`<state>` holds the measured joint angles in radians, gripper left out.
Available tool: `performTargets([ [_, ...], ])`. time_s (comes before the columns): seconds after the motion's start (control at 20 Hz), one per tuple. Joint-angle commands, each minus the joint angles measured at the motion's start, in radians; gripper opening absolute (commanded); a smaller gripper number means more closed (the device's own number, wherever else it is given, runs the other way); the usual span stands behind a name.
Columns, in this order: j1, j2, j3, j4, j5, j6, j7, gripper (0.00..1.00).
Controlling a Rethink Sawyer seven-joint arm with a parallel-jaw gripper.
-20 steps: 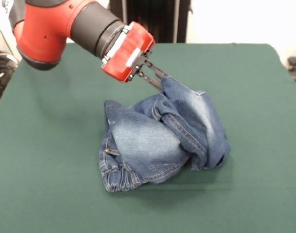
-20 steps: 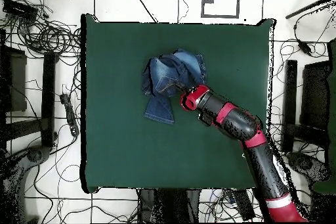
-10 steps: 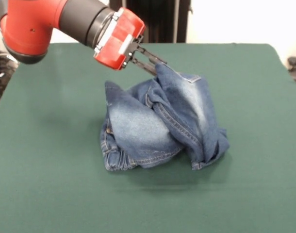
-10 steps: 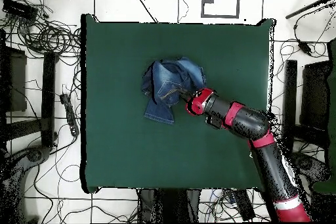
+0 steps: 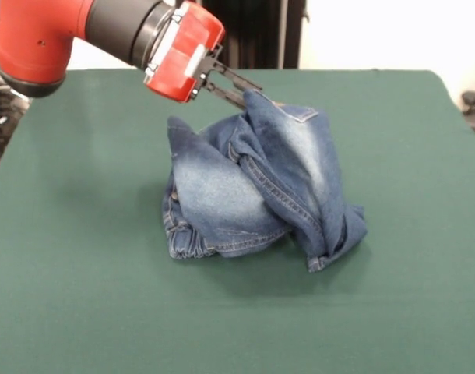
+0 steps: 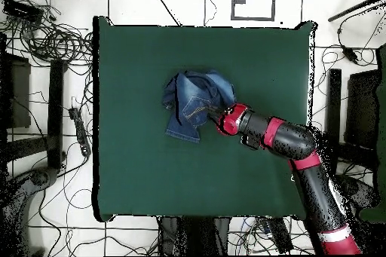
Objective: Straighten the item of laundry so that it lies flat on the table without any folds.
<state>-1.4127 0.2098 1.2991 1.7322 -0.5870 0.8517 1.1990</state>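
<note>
operator: report the state of the tool and what it holds.

monitor: your tool (image 5: 249, 95) has its two thin black fingers (image 5: 236, 79) closed narrow on an upper fold of the jeans (image 5: 261, 187). the pinched cloth forms the highest point of the garment, and the denim hangs down from it in a tent shape (the peak sits just under the red wrist housing in the front view).

operator: where are the jeans on the desk?

monitor: you will find them near the middle of the green desk (image 5: 409, 312), well apart from every edge. in the overhead view the jeans (image 6: 194, 103) lie slightly toward the far side from the robot base, with the tool (image 6: 219, 112) entering from the base-side right.

operator: describe the garment's condition.

monitor: it is bunched, not flat. in the front view a gathered elastic waistband (image 5: 192, 245) rests on the desk at the lower left of the heap, a faded pale panel faces the camera, and a seam with orange stitching runs diagonally down to a folded corner at the lower right that touches the desk. in the overhead view one part extends flat toward the base side of the heap, lying on the desk.

operator: arm posture?

monitor: your red and black arm (image 5: 74, 31) comes in from the upper left of the front view, angled downward toward the jeans.
</note>
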Motion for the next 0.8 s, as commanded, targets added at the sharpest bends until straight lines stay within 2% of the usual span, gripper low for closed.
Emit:
performTargets([
  [0.05, 0.061, 0.025, 0.003, -0.08, 0.086, 0.16, -0.312, 0.0],
  [0.8, 0.067, 0.019, 0.022, -0.116, 0.152, 0.286, -0.326, 0.0],
])
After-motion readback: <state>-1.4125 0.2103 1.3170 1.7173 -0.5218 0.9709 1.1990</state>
